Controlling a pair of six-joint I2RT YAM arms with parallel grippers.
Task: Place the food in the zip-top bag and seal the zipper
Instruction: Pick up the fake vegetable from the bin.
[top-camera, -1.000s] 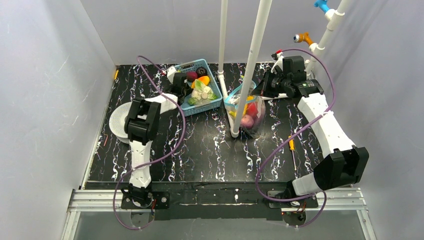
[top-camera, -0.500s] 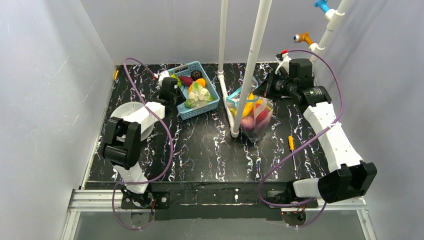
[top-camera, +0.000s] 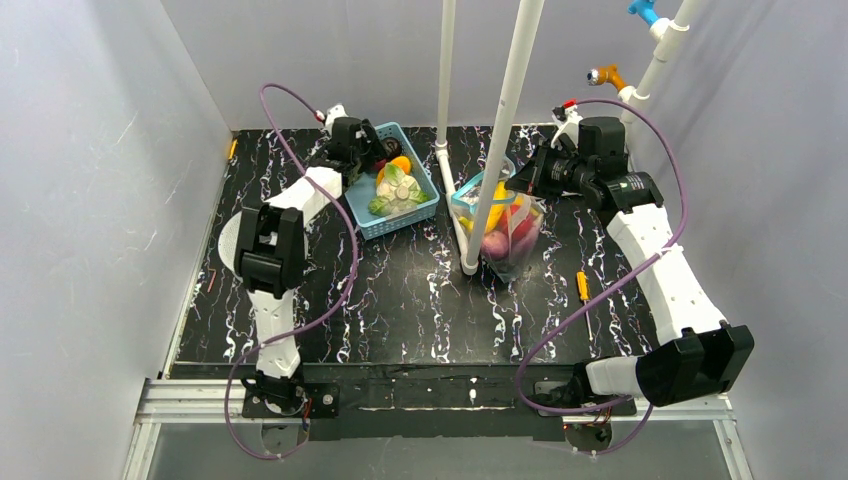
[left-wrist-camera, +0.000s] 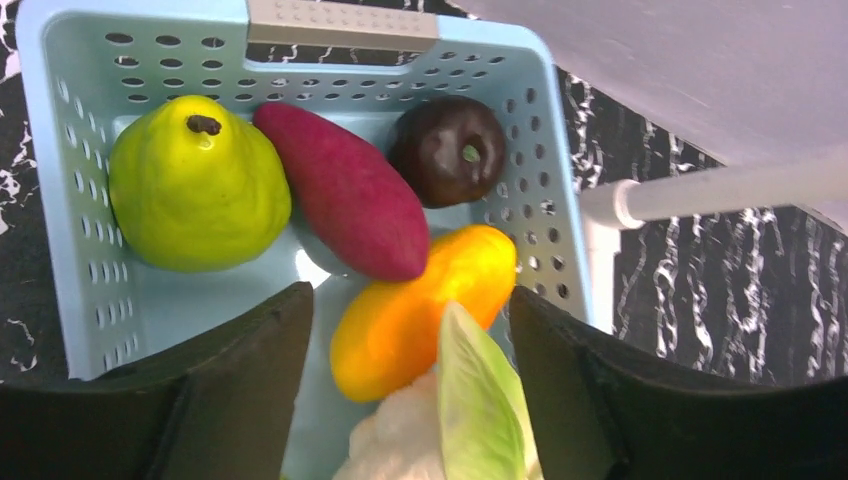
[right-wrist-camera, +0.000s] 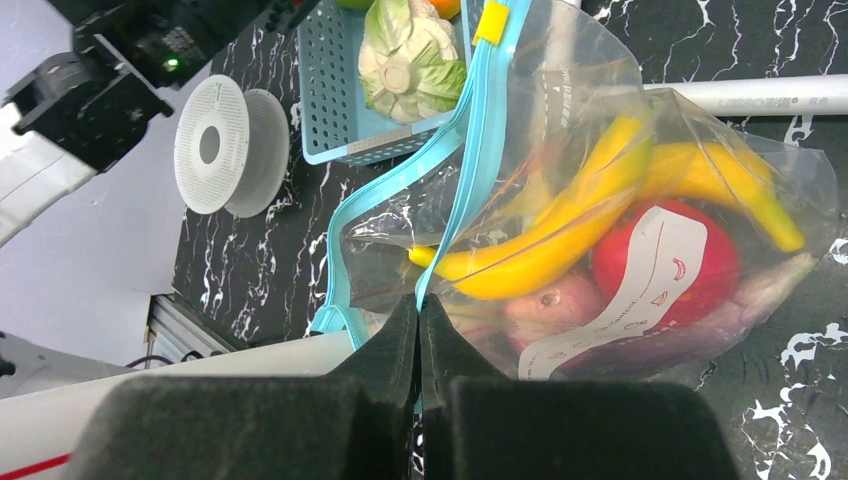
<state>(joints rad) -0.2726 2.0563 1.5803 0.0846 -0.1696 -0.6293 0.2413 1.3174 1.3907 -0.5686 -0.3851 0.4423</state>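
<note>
The clear zip-top bag (top-camera: 508, 232) stands right of the white pole and holds food: yellow bananas (right-wrist-camera: 560, 240), a red apple (right-wrist-camera: 665, 265) and a purple piece (right-wrist-camera: 640, 350). My right gripper (right-wrist-camera: 419, 300) is shut on the teal zipper (right-wrist-camera: 470, 150) at one side of the mouth, which gapes open. My left gripper (left-wrist-camera: 410, 300) hangs open over the light-blue basket (left-wrist-camera: 70, 200), with an orange fruit (left-wrist-camera: 420, 310) and a cabbage (left-wrist-camera: 470, 410) between its fingers, untouched. A magenta root (left-wrist-camera: 345, 190), a dark round fruit (left-wrist-camera: 447, 150) and a green pear (left-wrist-camera: 195, 185) lie further in.
Two white poles (top-camera: 500, 130) rise from the table beside the bag. A white spool (right-wrist-camera: 215, 145) lies at the left under the left arm. An orange-handled screwdriver (top-camera: 582, 288) lies right of the bag. Grey walls enclose the table.
My left gripper swung from the basket's left side to over its far end and opened. My right gripper shifted the bag slightly right and has held still since.
</note>
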